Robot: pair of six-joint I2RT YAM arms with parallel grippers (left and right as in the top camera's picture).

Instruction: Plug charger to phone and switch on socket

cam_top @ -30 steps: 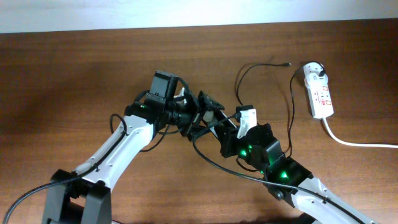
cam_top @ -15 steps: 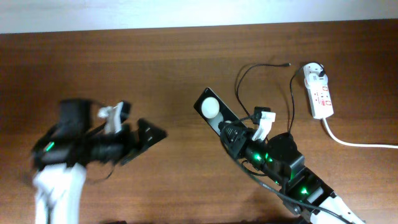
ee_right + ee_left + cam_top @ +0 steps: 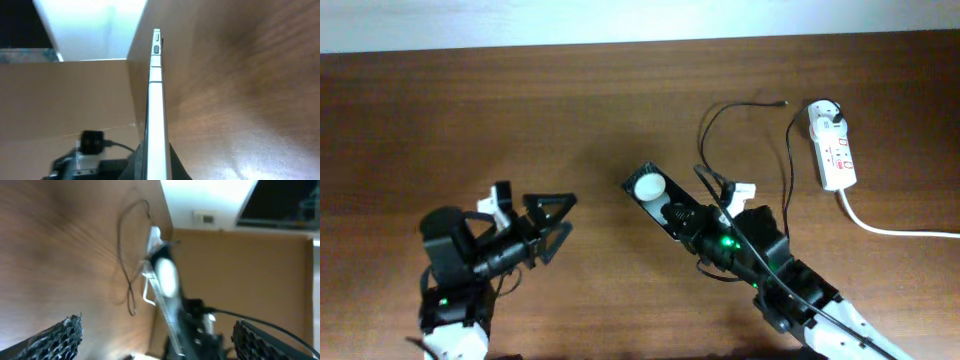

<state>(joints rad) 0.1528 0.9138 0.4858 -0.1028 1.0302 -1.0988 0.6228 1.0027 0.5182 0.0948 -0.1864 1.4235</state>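
Observation:
My right gripper (image 3: 688,220) is shut on the lower part of the black phone (image 3: 652,190) and holds it tilted above the table; one white round blob shows on its screen. In the right wrist view the phone (image 3: 156,95) is edge-on between my right gripper's jaws (image 3: 156,162). My left gripper (image 3: 560,222) is open and empty, well left of the phone. The left wrist view shows the phone (image 3: 165,280) ahead between my left gripper's spread fingers (image 3: 157,340). The charger's thin black cable (image 3: 704,128) loops on the table to the adapter on the white socket strip (image 3: 834,152).
The strip's thick white cord (image 3: 895,230) runs off to the right edge. The charger cable's free tip (image 3: 782,103) lies near the back, left of the strip. Bare wooden table (image 3: 470,120) lies to the left and back.
My left gripper has let go of the phone and swung back to the lower left. My right gripper now holds the phone alone and has kept it about in place.

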